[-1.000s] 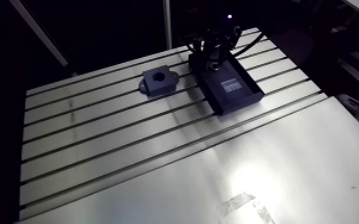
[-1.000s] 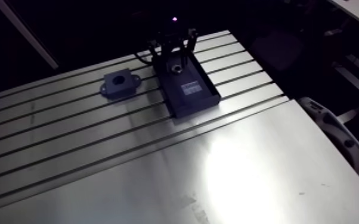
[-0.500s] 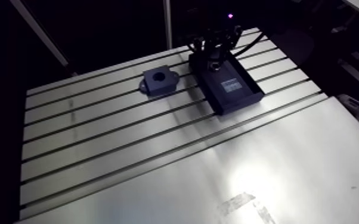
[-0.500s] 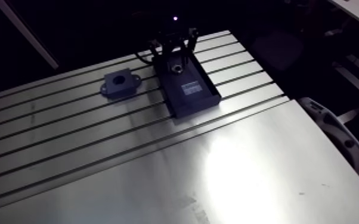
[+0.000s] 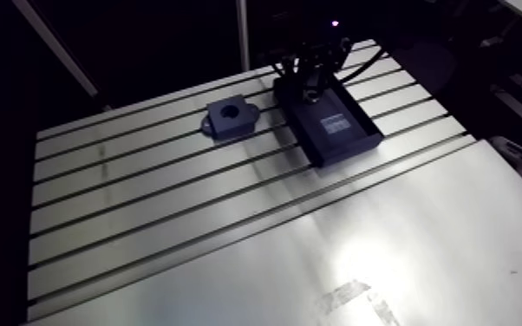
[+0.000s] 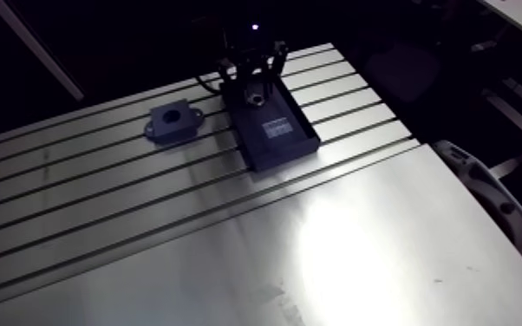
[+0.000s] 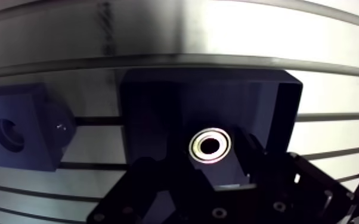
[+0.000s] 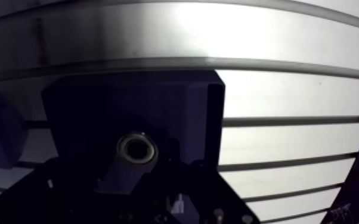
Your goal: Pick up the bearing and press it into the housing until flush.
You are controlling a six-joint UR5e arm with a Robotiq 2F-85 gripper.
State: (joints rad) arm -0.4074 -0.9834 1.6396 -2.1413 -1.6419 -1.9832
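Bearing, just one, sits inside the single dark tray, close under the pincer; whether the pincer clasps it cannot be told. One housing stands on the bench beside the tray.

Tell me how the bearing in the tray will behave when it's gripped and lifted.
The bearing is a shiny metal ring, so it is probably rigid, dense for its size, and slick against a grip. Being round, it would likely roll if dropped on edge; lying flat in the dark tray, it should stay put.
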